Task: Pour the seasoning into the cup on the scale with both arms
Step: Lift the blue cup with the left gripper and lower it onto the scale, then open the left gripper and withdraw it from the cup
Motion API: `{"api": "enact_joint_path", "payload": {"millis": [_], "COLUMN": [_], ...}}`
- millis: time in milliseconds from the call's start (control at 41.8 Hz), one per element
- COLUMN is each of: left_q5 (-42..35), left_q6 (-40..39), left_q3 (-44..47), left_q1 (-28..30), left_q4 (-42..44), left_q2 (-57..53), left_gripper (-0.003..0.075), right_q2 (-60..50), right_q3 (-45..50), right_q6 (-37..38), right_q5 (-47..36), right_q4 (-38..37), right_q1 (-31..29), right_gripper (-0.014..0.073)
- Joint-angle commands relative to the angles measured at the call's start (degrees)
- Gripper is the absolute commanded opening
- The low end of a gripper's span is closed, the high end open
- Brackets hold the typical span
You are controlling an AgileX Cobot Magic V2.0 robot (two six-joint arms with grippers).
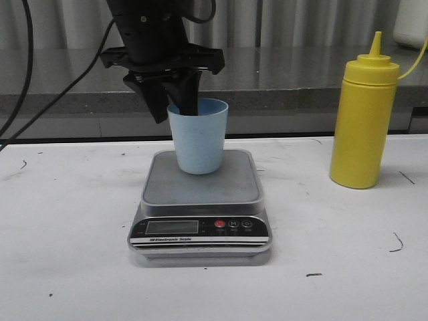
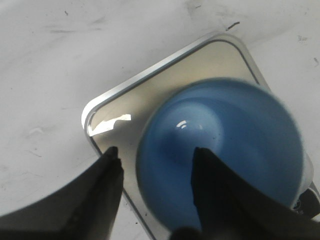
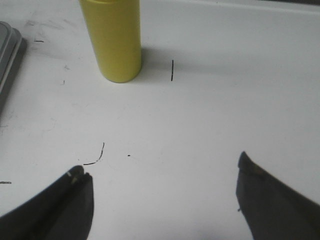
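The pale blue cup (image 1: 198, 137) stands upright on the platform of the silver-grey scale (image 1: 200, 190). My left gripper (image 1: 175, 110) reaches down from above over the cup's left rim. In the left wrist view its gripper (image 2: 157, 150) is open: one finger is inside the cup (image 2: 235, 135) and the other is outside, with a small gap to the wall. The yellow seasoning bottle (image 1: 364, 120) stands on the table to the right, capped. My right gripper (image 3: 161, 165) is open and empty over bare table, short of the bottle (image 3: 112, 40). It is out of the front view.
The scale's corner shows in the right wrist view (image 3: 7, 55). Its platform also shows in the left wrist view (image 2: 150, 95). A grey ledge (image 1: 301, 77) runs behind the white table (image 1: 67, 254). Black cables (image 1: 27, 73) hang at the back left.
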Motion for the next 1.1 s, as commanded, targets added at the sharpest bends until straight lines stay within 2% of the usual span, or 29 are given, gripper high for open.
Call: {"api": "enact_joint_path", "payload": {"millis": [0, 120, 383, 742, 982, 1077], "left_q5": [-1.5, -2.25, -10.88, -13.11, -13.2, -13.1], "left_q6": [-0.45, -0.45, -0.48, -0.48, -0.71, -3.65], "left_q3": [-1.69, -0.03, 16.06, 36.23, 47.38, 50.38], "left_q1": [-0.35, -0.35, 1.44, 7.76, 8.32, 8.32], "left_q4": [0.98, 1.24, 1.33, 1.45, 1.45, 1.55], "left_q2": [-6.53, -11.49, -29.55, -52.9, -65.84, -69.86], "left_gripper": [0.0356, 0.0356, 0.0356, 0.0356, 0.0356, 0.0355], "right_q2": [0.07, 0.07, 0.07, 0.07, 0.07, 0.07], "right_q3": [-2.04, -2.04, -2.04, -2.04, -2.04, -2.04], "right_q6": [-0.44, -0.44, -0.44, -0.44, -0.44, -0.44], "right_q5": [-3.2, -3.2, -3.26, -3.21, -3.21, -3.21], "right_q4": [-0.15, -0.15, -0.15, -0.15, -0.15, -0.15], "right_q1": [-0.39, -0.39, -0.39, -0.39, -0.39, -0.39], "right_gripper": [0.0602, 0.0602, 0.0602, 0.0602, 0.0602, 0.0602]}}
